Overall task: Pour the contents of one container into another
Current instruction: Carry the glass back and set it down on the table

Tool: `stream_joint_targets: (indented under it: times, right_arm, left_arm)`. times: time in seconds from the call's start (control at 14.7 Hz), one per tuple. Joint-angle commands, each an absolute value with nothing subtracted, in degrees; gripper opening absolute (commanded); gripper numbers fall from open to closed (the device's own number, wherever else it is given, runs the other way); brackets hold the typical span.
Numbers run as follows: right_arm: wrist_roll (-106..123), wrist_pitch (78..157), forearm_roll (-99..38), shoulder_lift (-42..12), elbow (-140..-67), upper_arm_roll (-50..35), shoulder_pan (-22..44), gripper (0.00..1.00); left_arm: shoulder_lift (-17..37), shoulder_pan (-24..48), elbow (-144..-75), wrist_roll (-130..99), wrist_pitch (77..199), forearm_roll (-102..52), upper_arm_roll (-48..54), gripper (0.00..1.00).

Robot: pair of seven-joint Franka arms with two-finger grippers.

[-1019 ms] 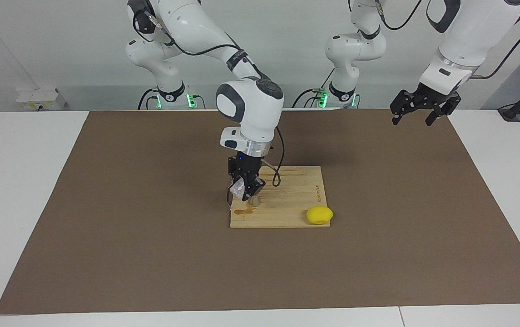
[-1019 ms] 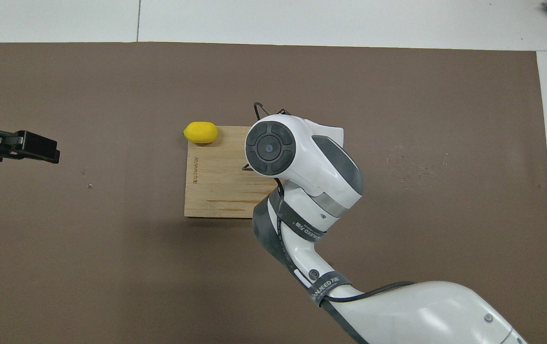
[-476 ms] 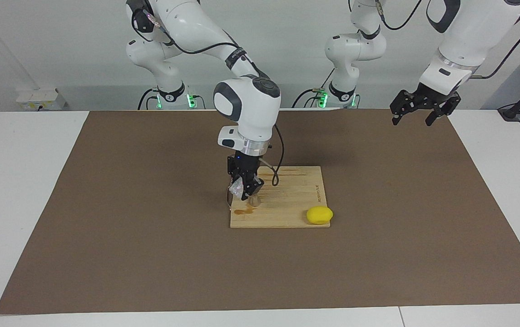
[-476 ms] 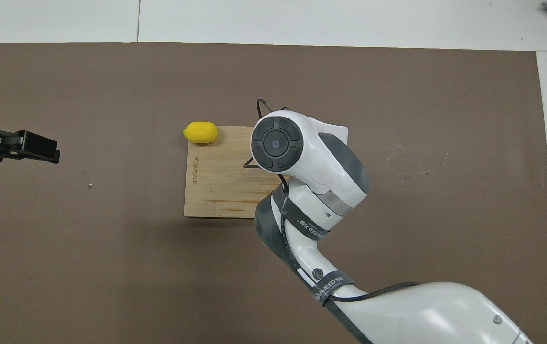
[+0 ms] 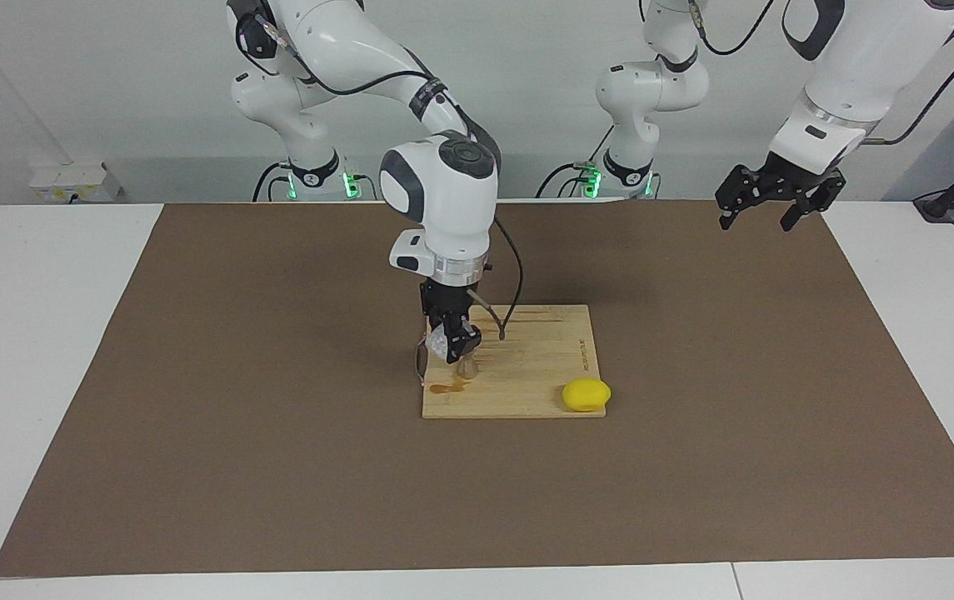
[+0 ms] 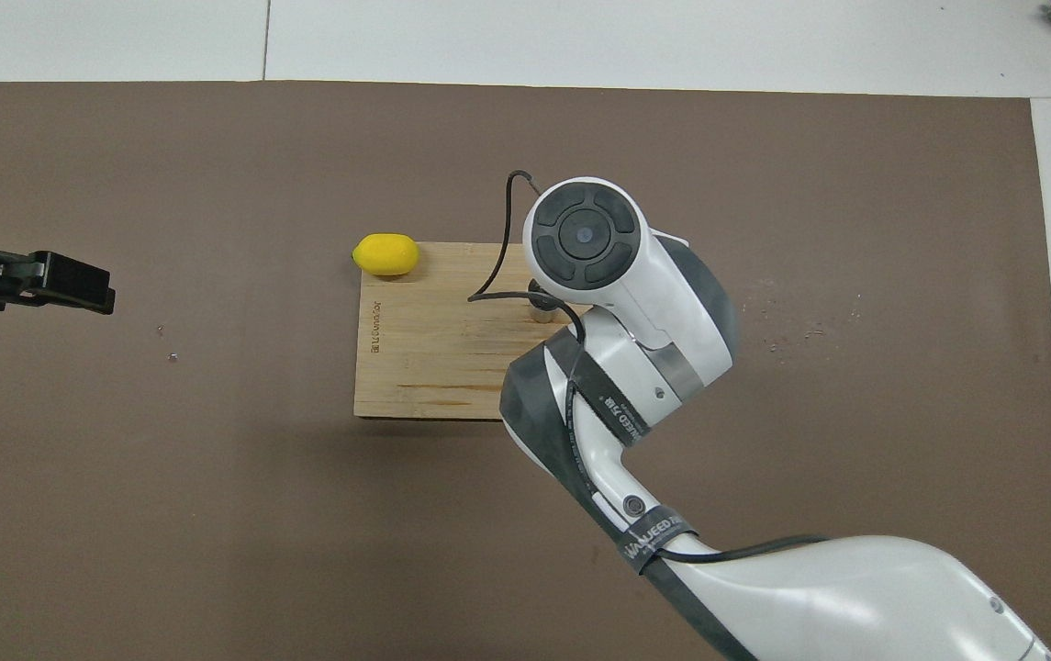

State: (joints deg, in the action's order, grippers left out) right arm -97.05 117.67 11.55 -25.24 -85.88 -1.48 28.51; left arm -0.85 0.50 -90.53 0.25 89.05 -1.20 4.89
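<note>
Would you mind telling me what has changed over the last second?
The right hand, shut on the clear cup, lifted slightly over the jigger, its arm swinging toward its own end of the table. The left hand, board and lemon stayed put.

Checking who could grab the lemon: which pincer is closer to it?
Right. The right pincer is over the board beside the lemon; the left pincer waits over its own side of the mat.

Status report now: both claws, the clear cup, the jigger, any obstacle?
Right claw shut on clear cup, tilted over jigger on board. Left claw open, waiting. Brown spill on board; lemon apart.
</note>
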Motion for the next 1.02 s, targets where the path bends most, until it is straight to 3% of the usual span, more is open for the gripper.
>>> stream_joint_targets:
  times: [0.0, 0.54, 0.95]
  right_arm:
    - [-95.99, 118.47, 6.52, -24.43, -85.96, -2.02, 26.46, 0.23]
    - [-89.39, 116.99, -10.87, -23.91, -86.04, -2.02, 19.87, 0.24]
    - [-79.29, 116.54, -28.88, -21.01, -93.58, -1.93, 12.06, 0.24]
  left_arm:
    - [-2.55, -0.35, -92.55, 0.70, 89.56, -1.05, 5.54, 1.00]
    - [-2.55, -0.35, -92.55, 0.70, 89.56, -1.05, 5.45, 1.00]
    - [-2.55, -0.35, -92.55, 0.70, 89.56, -1.05, 5.45, 1.00]
